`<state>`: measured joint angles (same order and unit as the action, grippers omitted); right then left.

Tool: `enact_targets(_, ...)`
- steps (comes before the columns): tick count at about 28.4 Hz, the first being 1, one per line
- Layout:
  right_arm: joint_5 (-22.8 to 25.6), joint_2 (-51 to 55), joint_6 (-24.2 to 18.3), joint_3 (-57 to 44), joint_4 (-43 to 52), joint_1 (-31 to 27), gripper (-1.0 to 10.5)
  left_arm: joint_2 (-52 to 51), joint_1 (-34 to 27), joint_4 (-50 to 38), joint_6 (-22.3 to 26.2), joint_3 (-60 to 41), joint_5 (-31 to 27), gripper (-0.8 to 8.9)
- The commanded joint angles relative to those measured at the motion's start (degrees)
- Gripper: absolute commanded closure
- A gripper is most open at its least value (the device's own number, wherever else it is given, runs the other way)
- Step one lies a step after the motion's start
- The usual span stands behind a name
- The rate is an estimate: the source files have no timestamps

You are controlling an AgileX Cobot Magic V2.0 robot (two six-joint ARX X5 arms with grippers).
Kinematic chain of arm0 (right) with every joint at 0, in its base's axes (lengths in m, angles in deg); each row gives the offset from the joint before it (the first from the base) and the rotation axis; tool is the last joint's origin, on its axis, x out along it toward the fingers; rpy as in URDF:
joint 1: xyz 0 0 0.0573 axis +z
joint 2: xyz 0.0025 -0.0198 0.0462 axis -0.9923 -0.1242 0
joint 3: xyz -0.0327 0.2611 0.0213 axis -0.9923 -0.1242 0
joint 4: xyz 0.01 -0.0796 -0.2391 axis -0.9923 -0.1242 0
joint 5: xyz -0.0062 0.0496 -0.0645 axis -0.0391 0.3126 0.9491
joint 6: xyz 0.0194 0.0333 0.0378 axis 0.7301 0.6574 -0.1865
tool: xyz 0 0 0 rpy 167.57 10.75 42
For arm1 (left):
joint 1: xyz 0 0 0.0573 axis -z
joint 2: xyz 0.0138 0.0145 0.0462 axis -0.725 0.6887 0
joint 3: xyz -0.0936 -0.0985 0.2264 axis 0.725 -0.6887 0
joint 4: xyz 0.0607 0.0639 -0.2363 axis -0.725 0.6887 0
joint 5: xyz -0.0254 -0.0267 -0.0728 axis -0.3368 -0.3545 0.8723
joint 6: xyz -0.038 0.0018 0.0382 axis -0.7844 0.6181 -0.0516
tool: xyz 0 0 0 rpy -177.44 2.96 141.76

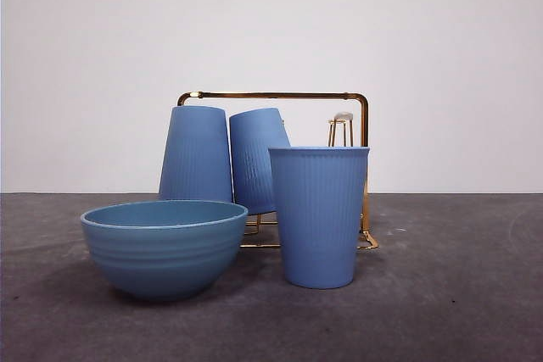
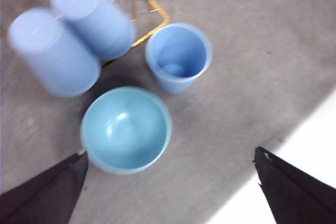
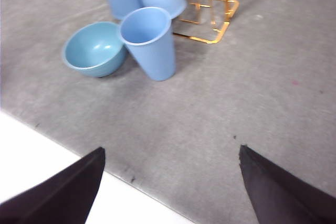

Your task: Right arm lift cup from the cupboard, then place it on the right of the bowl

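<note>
A ribbed light-blue cup [image 1: 319, 216] stands upright, mouth up, on the grey mat [image 1: 458, 294] just right of the wide blue bowl [image 1: 164, 246] — near it, not touching — and in front of the gold wire rack [image 1: 280, 96]. Two matching cups [image 1: 197, 155] sit upside down on the rack's pegs. The right gripper [image 3: 170, 182] hangs well back from the cup, jaws spread and empty — as does the left gripper [image 2: 170, 182], above the bowl's near side.

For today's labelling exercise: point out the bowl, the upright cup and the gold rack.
bowl [image 1: 161, 252], front view, outer wall.
upright cup [image 1: 319, 218], front view, ribbed side.
gold rack [image 1: 280, 95], front view, top bar.
</note>
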<state>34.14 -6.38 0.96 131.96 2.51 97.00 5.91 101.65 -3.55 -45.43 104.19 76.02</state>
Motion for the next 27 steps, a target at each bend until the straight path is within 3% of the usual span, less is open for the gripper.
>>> enact_targets(1,-0.5,0.0,-1.0,0.8,0.6,0.1,5.3,-9.8,0.7,-4.0,-4.8,-12.7,-2.7,3.17)
enact_targets(7,-0.2,0.0,-2.5,0.8,0.6,0.1,5.3,-29.7,0.7,-6.6,-10.3,-29.1,-7.9,3.17)
enact_targets(13,0.0,0.0,-2.5,0.8,1.0,0.1,5.3,-44.3,0.7,-6.2,-12.9,-33.9,-11.2,3.2)
enact_targets(14,0.0,0.0,-2.5,0.8,1.0,0.1,5.8,-46.2,0.7,-6.1,-12.9,-33.9,-11.2,4.39)
enact_targets(15,-0.1,0.0,-2.6,0.8,1.0,0.1,8.3,-47.4,0.7,-5.6,-12.9,-33.9,-11.1,7.01)
enact_targets(16,-0.1,0.0,-3.3,0.8,1.0,0.1,9.1,-48.3,0.7,-4.8,-13.1,-33.9,-11.1,7.8)
enact_targets(27,0.1,0.0,-2.7,0.8,1.0,0.1,9.3,-49.0,0.6,-5.7,-13.1,-33.9,-11.1,8.06)
